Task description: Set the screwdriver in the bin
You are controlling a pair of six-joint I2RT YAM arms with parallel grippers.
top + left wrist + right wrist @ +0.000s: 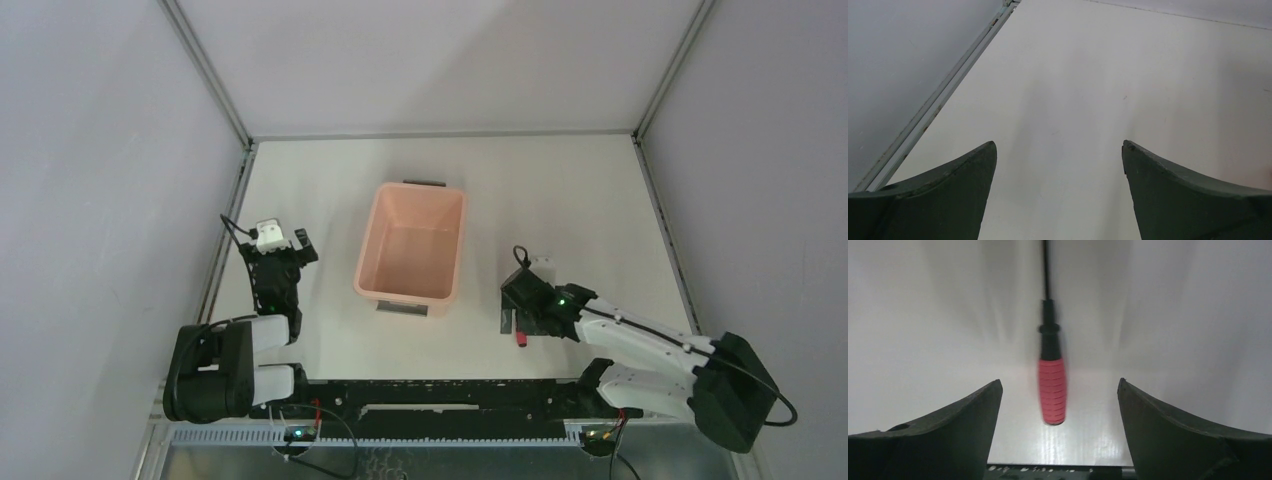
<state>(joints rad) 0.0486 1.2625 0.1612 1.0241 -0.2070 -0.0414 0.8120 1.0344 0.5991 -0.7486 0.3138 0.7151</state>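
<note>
The screwdriver has a red handle banded with fine ridges and a black shaft, set against the white table. The bin is pale salmon pink with dark grey handles. The left gripper and right gripper have dark grey-green fingers.

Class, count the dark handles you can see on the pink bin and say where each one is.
2. The far handle is on the bin's upper short end in the top view; the near handle is on its lower short end. None appears hidden.
</note>
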